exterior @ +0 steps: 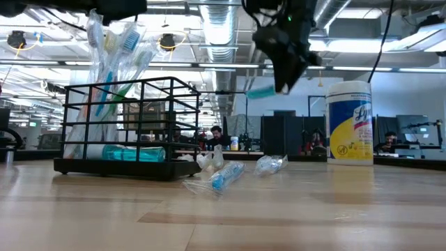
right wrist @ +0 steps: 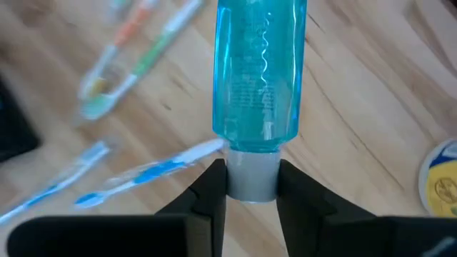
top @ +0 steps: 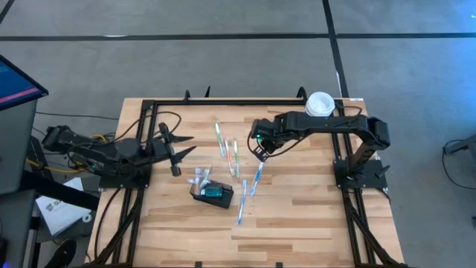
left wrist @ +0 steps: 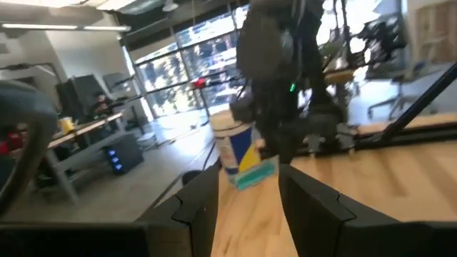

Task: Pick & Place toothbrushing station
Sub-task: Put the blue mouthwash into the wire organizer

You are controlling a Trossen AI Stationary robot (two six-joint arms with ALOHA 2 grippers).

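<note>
The toothbrushing station (top: 212,193), a black wire-sided holder, sits on the wooden table (top: 297,223) near its middle, toward the front edge. From above it reads only as a small dark box with white brush ends beside it. The low view shows more: the station (exterior: 125,129) is an open wire cage with several wrapped toothbrushes (exterior: 115,49) standing upright in it and a teal item lying along its floor.

The right gripper (top: 259,151) hangs above the table behind and to the right of the station, well apart from it. From overhead its load cannot be made out. The right wrist view settles this: the fingers (right wrist: 214,189) are pinching the grey cap of a clear blue bottle (right wrist: 258,71). The low view shows the same gripper (exterior: 282,77) raised clear of the tabletop.

The left gripper (top: 178,149) hangs above the table to the left of the station, fingers spread apart, as its wrist view confirms (left wrist: 246,203).

Loose wrapped toothbrushes (top: 232,152) lie on the table between the station and the right gripper. A yellow-and-white canister (top: 320,103) stands at the far edge, beyond the right arm.
</note>
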